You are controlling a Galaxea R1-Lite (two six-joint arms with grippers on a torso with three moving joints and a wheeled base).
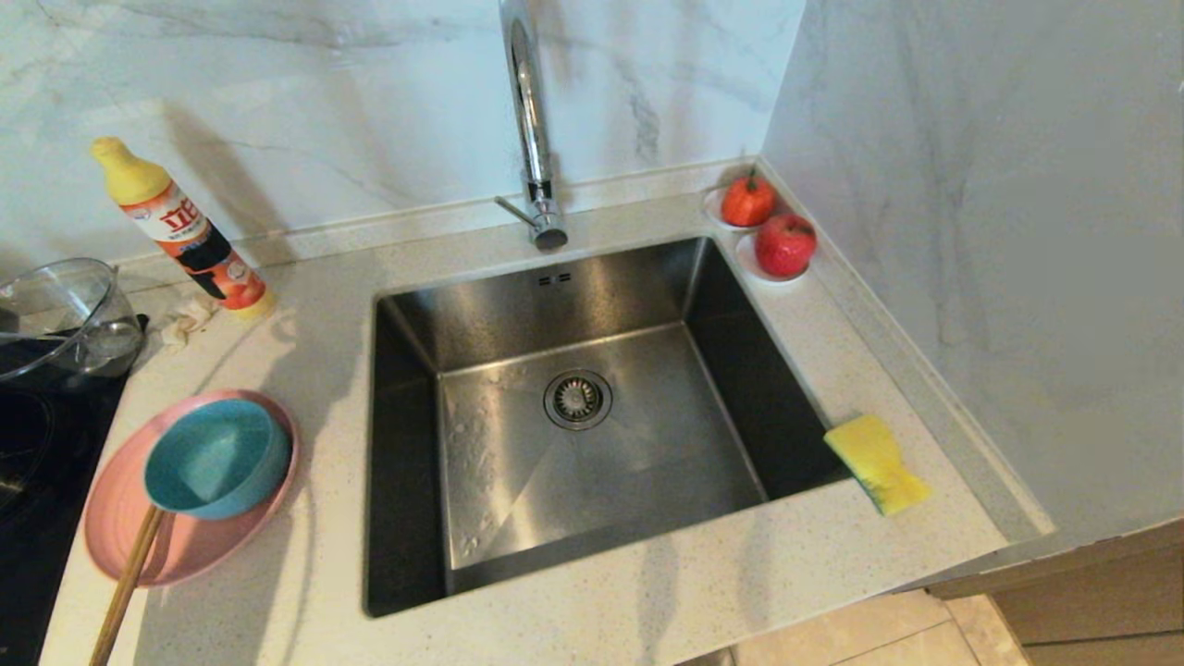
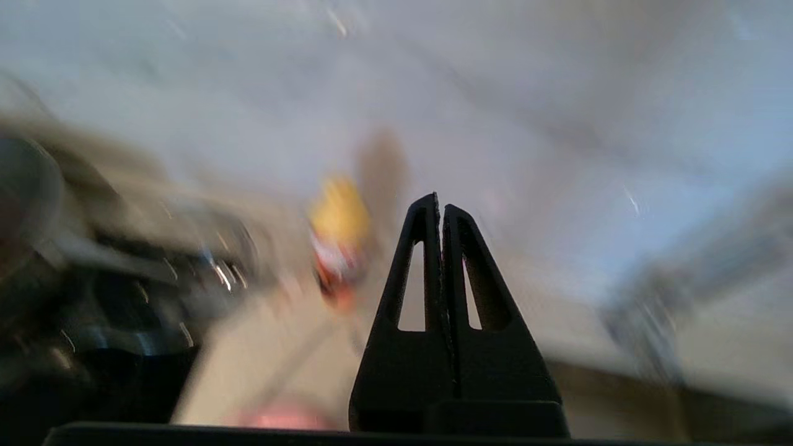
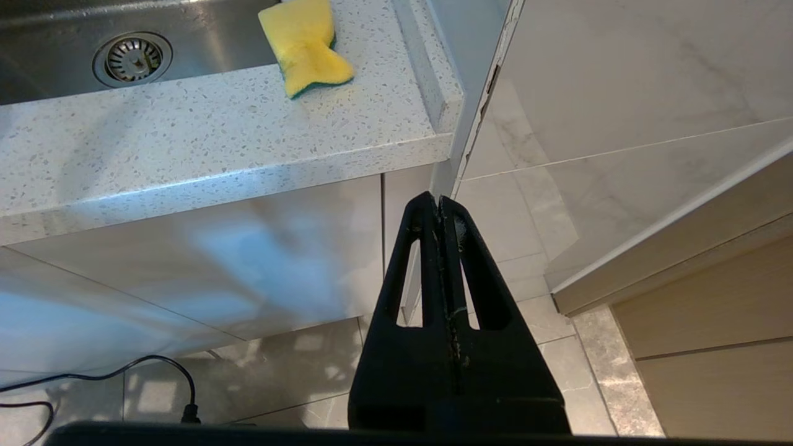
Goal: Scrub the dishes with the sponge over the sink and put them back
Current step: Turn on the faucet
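Observation:
A teal-blue bowl (image 1: 216, 457) sits on a pink plate (image 1: 120, 527) on the counter left of the steel sink (image 1: 592, 407). The yellow sponge (image 1: 877, 462) lies on the counter at the sink's right edge; it shows too as the sponge (image 3: 306, 44) in the right wrist view. Neither arm appears in the head view. My left gripper (image 2: 438, 201) is shut with nothing in it, its view smeared, facing the wall and the bottle (image 2: 339, 238). Just past the counter's front edge, my right gripper (image 3: 437, 201) hangs shut and empty over the floor.
Wooden chopsticks (image 1: 125, 587) lean on the plate's near rim. A yellow-capped detergent bottle (image 1: 180, 227) and a clear glass bowl (image 1: 60, 314) stand at the back left by a black cooktop (image 1: 37, 462). Two red fruits (image 1: 768, 227) on saucers sit in the back right corner. The chrome faucet (image 1: 532, 120) rises behind the sink.

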